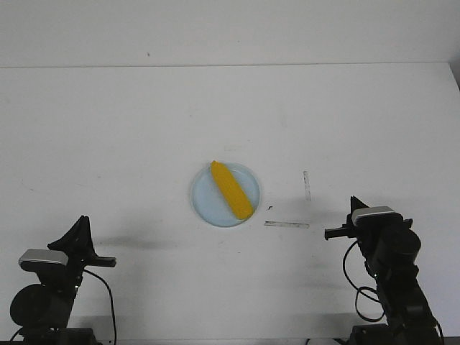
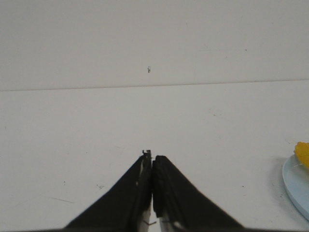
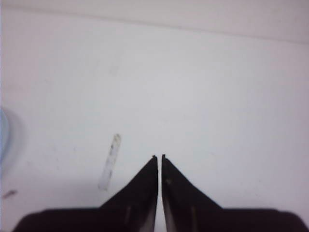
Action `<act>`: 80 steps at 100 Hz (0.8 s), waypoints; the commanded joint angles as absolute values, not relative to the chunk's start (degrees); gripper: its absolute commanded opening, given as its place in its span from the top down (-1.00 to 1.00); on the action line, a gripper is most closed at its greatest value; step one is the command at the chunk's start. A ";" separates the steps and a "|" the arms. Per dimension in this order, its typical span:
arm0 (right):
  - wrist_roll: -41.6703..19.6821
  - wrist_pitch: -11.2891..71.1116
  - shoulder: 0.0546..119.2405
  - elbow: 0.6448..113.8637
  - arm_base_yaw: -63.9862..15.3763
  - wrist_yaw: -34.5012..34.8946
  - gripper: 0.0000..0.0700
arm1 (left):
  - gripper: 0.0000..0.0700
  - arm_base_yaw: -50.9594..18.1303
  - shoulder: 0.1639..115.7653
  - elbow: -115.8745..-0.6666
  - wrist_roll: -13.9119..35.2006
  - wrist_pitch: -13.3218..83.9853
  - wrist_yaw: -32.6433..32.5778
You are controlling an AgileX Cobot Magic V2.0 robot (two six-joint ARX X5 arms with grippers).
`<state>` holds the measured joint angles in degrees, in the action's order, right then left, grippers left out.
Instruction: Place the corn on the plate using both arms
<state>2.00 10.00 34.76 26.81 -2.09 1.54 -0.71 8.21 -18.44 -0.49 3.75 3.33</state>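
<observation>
Closest to me, at the near edge of the white table (image 1: 144, 129), the two black arms sit folded low on their bases, well apart from each other. The left gripper (image 1: 80, 220) points up and away from its grey-silver camera block (image 1: 39, 257), and from its own wrist camera the two fingers (image 2: 166, 193) meet along a single seam, pressed together on nothing. The right gripper (image 1: 355, 203) is drawn back the same way above its camera block (image 1: 376, 214); its wrist view shows the fingers (image 3: 178, 198) brought together with only a hairline slit between them, also holding nothing.

A little farther out, just ahead of the right arm, two faint grey scuff marks (image 1: 287, 224) lie on the tabletop, one flat and one running away from me.

Beyond them, near the middle of the table and between the two arms, sits the pale blue plate (image 1: 205, 201). The yellow corn (image 1: 231, 190) lies across it on a slant, one end at the plate's far rim and the other toward the near right rim, resting wholly on the plate. Neither gripper is near it.

Behind everything runs the table's far edge against a plain white wall (image 1: 230, 29).
</observation>
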 commanded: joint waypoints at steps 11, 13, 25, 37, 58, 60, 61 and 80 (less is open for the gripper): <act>-6.81 3.03 28.25 20.86 -1.89 1.48 0.96 | 1.00 -0.78 8.12 -18.68 -0.45 2.94 3.40; -7.18 2.44 27.27 20.12 -1.89 1.48 0.96 | 1.00 -0.78 8.12 -18.68 -0.45 2.94 3.40; -7.46 1.91 21.37 16.84 -1.89 1.45 0.96 | 1.00 -0.78 8.12 -18.68 -0.45 2.94 3.40; -7.44 5.02 15.70 15.97 -1.91 1.45 0.96 | 1.00 -0.78 8.12 -18.68 -0.45 2.94 3.40; -7.44 8.47 6.74 15.97 -1.91 1.45 0.96 | 1.00 -0.78 8.12 -18.68 -0.45 2.94 3.40; -7.44 8.93 5.96 15.97 -1.91 1.48 0.96 | 1.00 -0.78 8.12 -18.68 -0.43 2.94 3.40; -7.44 9.17 5.56 15.97 -1.91 1.48 0.96 | 1.00 -0.78 8.12 -18.68 -0.45 2.94 3.40; -7.44 11.94 0.08 16.08 -1.91 1.50 0.96 | 1.00 -0.78 8.12 -18.68 -0.45 2.94 3.40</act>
